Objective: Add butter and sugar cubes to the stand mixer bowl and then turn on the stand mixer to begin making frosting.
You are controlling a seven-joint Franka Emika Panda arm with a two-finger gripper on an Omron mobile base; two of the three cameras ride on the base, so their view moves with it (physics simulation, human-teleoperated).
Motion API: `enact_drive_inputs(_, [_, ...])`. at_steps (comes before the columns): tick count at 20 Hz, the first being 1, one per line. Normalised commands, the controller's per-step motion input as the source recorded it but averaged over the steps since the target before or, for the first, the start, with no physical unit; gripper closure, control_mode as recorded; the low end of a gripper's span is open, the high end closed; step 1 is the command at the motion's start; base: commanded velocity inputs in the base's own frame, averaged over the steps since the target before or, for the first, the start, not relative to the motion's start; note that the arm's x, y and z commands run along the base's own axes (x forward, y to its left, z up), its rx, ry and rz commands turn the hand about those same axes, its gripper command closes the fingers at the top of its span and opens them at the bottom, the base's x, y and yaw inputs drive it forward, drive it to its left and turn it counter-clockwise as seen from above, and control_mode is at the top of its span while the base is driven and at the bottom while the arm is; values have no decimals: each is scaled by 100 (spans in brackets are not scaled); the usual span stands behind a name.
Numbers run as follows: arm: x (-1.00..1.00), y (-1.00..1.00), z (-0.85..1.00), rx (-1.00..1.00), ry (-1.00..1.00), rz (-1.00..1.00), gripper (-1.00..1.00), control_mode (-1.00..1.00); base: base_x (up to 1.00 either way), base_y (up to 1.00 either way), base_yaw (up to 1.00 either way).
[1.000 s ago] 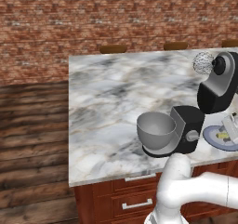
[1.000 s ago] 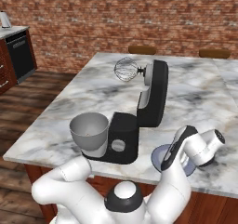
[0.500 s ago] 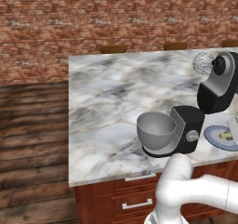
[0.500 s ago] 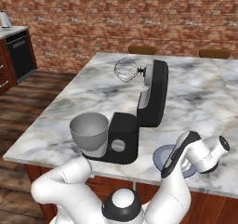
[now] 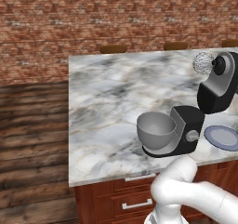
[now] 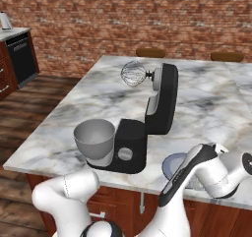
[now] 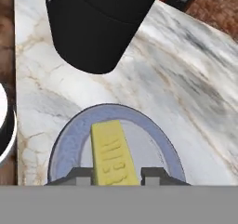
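The butter [image 7: 113,152] sits between my gripper's [image 7: 114,174] two dark finger tips, one on each long side of the yellow stick. A second ago the fingers stood wide; now they have closed in and seem to pinch the stick. In the left base view the blue-grey plate [image 5: 223,137] showed pale pieces on it a second ago, and now it looks bare there; I judge the butter is lifted slightly, but in the hand view it is over the plate [image 7: 69,144], so I cannot tell if it is clear of it. For the task, this means the pick is made and the carry to the bowl comes next.

Taking the stand mixer [image 6: 147,118] as my landmark, in the right base view: the stand mixer bowl [image 6: 94,141] sits at the left of its black base and looks empty, the head is tilted up with the wire whisk [image 6: 132,74] raised, and the plate [image 6: 173,164] lies just at the right of the base.

The marble counter [image 5: 111,93] carries all of this. Behind it is a brick wall [image 5: 93,18], and beside it at the left a dark wooden floor [image 5: 32,139].
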Motion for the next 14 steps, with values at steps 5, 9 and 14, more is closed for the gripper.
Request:
enact_drive_inputs(5, [-51,74,97,-53,-38,-6,100,-100,0,0,0])
enact_drive_inputs(9, [-29,79,77,-67,-29,3,100,-100,0,0,0])
enact_drive_inputs(14, [-41,23,68,-70,-3,20,100,-100,0,0,0])
